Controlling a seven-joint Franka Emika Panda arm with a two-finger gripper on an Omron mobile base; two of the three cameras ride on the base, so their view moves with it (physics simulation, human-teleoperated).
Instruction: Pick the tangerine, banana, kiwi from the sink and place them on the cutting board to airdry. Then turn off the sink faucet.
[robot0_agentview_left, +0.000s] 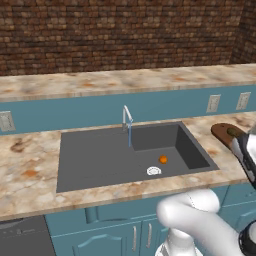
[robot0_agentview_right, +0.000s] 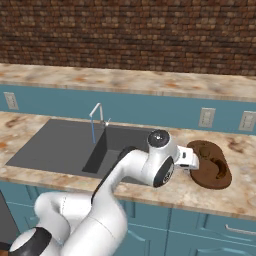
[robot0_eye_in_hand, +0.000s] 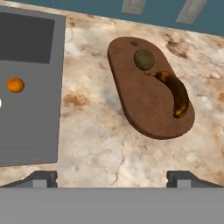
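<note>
Sink (robot0_agentview_left: 100, 160): dark grey basin sunk in the tabletop (robot0_eye_in_hand: 96, 144); the tangerine lies on its floor near the white drain (robot0_agentview_left: 154, 171). Faucet (robot0_agentview_left: 127, 118) runs a thin blue stream.
Cutting board (robot0_eye_in_hand: 148, 89): long oval beside the sink, carrying banana and kiwi.
Banana (robot0_eye_in_hand: 175, 94): crescent along the board's length, one tip touching or nearly touching the kiwi. Soft, I judge; no regrasp needed.
Kiwi (robot0_eye_in_hand: 143, 59): olive oval at the board's far end.
Tangerine (robot0_eye_in_hand: 15, 85): round, no long axis. Probably light, firm, wet, liable to roll; I would close across its widest middle from above.
My fingers (robot0_eye_in_hand: 111, 178): tips spread wide apart, empty, poised over the tabletop between board and sink.
</note>
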